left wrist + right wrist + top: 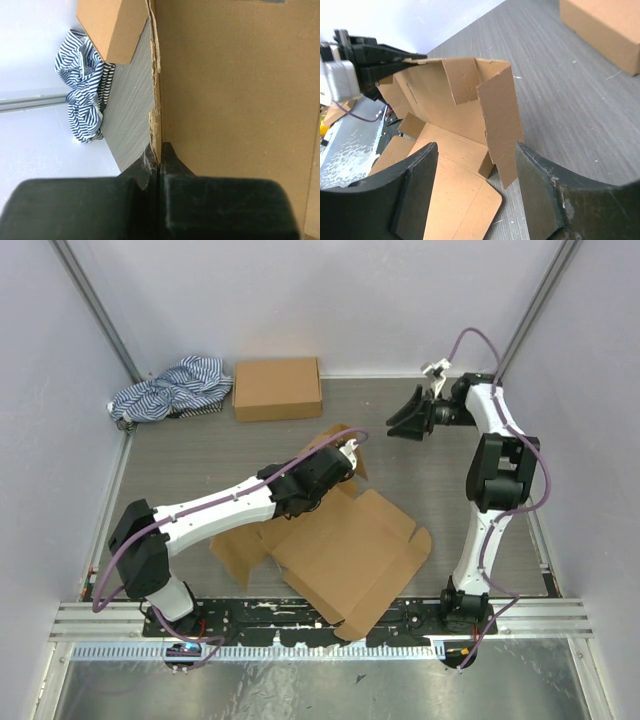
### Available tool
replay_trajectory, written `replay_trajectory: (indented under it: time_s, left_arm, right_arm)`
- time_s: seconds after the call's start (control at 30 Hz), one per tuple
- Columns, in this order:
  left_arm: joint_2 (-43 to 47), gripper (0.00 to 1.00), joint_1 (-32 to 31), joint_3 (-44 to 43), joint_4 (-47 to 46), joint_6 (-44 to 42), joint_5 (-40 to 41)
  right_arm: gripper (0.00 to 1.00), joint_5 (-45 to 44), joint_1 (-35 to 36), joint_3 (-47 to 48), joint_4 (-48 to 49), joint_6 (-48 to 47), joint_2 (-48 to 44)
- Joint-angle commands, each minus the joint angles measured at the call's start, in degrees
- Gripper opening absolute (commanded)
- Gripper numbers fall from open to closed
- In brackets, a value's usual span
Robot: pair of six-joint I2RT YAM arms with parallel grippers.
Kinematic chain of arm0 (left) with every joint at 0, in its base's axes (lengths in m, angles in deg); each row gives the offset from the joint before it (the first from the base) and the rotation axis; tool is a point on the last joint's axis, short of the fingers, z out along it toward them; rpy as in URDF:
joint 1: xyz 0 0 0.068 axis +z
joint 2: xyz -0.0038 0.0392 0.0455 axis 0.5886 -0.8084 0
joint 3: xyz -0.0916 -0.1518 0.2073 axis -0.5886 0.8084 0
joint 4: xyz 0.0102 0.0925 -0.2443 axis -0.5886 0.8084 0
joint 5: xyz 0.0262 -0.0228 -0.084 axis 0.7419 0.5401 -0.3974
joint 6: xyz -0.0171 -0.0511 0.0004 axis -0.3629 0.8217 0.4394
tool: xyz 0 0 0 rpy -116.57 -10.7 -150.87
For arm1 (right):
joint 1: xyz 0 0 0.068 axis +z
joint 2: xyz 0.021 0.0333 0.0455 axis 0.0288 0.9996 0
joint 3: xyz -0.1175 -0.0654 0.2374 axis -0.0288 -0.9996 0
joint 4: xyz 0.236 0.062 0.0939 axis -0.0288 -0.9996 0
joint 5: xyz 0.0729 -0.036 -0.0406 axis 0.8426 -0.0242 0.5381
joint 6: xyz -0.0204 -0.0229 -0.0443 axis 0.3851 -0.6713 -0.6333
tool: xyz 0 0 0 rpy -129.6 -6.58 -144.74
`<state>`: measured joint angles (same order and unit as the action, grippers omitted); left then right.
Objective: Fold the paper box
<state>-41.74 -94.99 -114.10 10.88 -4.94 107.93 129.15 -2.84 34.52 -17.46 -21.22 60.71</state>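
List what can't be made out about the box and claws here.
- Top view: left claw fingertips, hidden by its own wrist and the raised flap.
- Left wrist view: most of the paper box; its panel fills the right half of the frame.
- Right wrist view: closed box, cut off by the corner.

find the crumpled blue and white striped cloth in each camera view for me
Top external: the crumpled blue and white striped cloth lies at the far left of the table, just left of the closed brown cardboard box.
Left wrist: upper left, below that box's corner.
Right wrist: not in it; only the box shows, top right.
Shared landmark: the closed box.
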Motion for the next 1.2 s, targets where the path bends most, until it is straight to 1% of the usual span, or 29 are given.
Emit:
replay_trajectory:
  time_s: [0.0,0.23,0.27,0.3,0.33,0.37,0.4,0.43,0.47,0.53,0.57,0.6,0.63,0.67,0.7,0.73,0.77,0.8,0.87,0.9,0.93,0.97,1.0,1.03,1.07,1.17]
  left_arm:
    - [-0.17,0.00,-0.38,-1.70,-1.91,-3.46,4.35]
    - [-1.70,0.00,-2.17,-4.45,-1.92,-5.57,9.29]
    - [-1.81,0.00,-2.31,-4.81,-1.79,-5.59,9.58]
    - [-1.94,0.00,-2.32,-5.04,-1.79,-5.71,9.71]
    - [-2.11,0.00,-2.36,-5.03,-2.22,-5.93,10.00]
    - [-2.30,0.00,-2.33,-4.86,-2.91,-6.34,10.12]
    - [-2.55,0.00,-2.33,-4.67,-3.58,-6.69,10.05]
    - [-2.79,0.00,-2.32,-4.78,-3.95,-6.62,9.99]
    - [-3.10,0.00,-2.33,-4.94,-4.21,-6.51,9.98]
    - [-3.79,0.00,-2.34,-5.39,-4.55,-6.17,10.49]
    - [-4.01,0.00,-2.37,-5.77,-4.59,-5.90,10.43]
    - [-4.20,0.00,-2.46,-5.99,-4.69,-5.76,10.35]
    - [-4.30,0.00,-2.42,-6.01,-4.94,-5.78,10.30]
    - [-4.40,0.00,-2.41,-5.97,-5.24,-5.91,10.25]
    - [-4.59,0.00,-2.45,-5.95,-5.48,-6.04,10.18]
    - [-4.76,0.00,-2.55,-5.81,-5.91,-6.28,10.15]
    - [-4.84,0.00,-2.70,-5.49,-6.48,-6.58,10.15]
    - [-5.00,0.00,-2.82,-4.64,-7.56,-7.10,10.27]
    - [-5.20,0.00,-3.26,-3.14,-9.83,-8.31,10.59]
    - [-5.24,0.00,-3.35,-2.31,-11.13,-8.83,10.85]
    - [-5.32,0.00,-3.46,-1.76,-11.95,-8.95,10.99]
    - [-5.37,0.00,-3.51,-1.42,-12.54,-8.97,11.07]
    - [-5.56,0.00,-3.53,-1.15,-12.83,-8.77,11.38]
    - [-5.74,0.00,-3.64,-1.12,-12.93,-8.61,11.68]
    - [-5.93,0.00,-3.82,-1.09,-13.01,-8.70,12.07]
    - [-6.61,0.00,-3.97,-0.84,-13.69,-8.78,12.64]
  right_arm:
    - [0.69,4.27,-1.39,5.90,-0.93,7.92,-5.78]
    - [0.77,-1.09,-2.54,16.74,-0.93,20.16,-3.55]
    - [0.77,-1.59,-2.54,18.54,-0.51,22.42,-3.11]
    - [0.77,-2.43,-2.54,19.99,2.08,27.24,-2.82]
    - [0.77,-3.92,-2.48,20.14,7.46,34.58,-3.39]
    - [0.77,-10.48,-2.20,17.30,18.45,47.27,-5.21]
    - [0.78,-21.98,-1.51,11.86,34.34,62.97,-8.76]
    - [0.85,-34.69,-0.86,8.41,46.84,72.80,-11.74]
    - [0.90,-42.35,-0.80,9.00,50.64,75.18,-12.91]
    - [0.89,-53.17,-1.85,13.48,52.57,80.90,-12.63]
    - [0.89,-58.15,-1.90,14.55,53.59,82.35,-12.99]
    - [0.90,-62.94,-1.67,12.11,59.00,83.58,-14.59]
    - [0.93,-68.58,-1.26,7.13,66.10,84.25,-17.14]
    - [0.97,-74.17,-0.62,-1.31,76.41,84.15,-20.36]
    - [1.00,-79.58,0.14,-10.98,88.70,83.23,-23.44]
    - [1.00,-80.91,0.66,-19.86,102.28,82.23,-25.28]
    - [1.00,-79.19,0.67,-25.98,111.75,82.98,-25.15]
    - [1.00,-74.88,0.12,-27.61,114.39,84.33,-23.21]
    - [1.00,-58.99,-1.18,-22.02,108.82,87.31,-15.73]
    - [0.95,-50.62,-1.46,-17.42,104.15,88.70,-11.11]
    - [0.88,-43.87,-1.45,-14.95,103.77,91.13,-7.29]
    - [0.84,-37.73,-1.22,-15.35,109.34,95.78,-4.36]
    - [0.82,-34.46,-0.97,-17.69,117.40,101.79,-1.98]
    - [0.79,-33.42,-0.65,-20.16,124.00,106.14,-1.04]
    - [0.75,-33.52,-0.25,-21.61,126.70,108.24,-0.28]
    - [0.69,-34.03,2.06,-23.28,125.21,106.95,0.22]
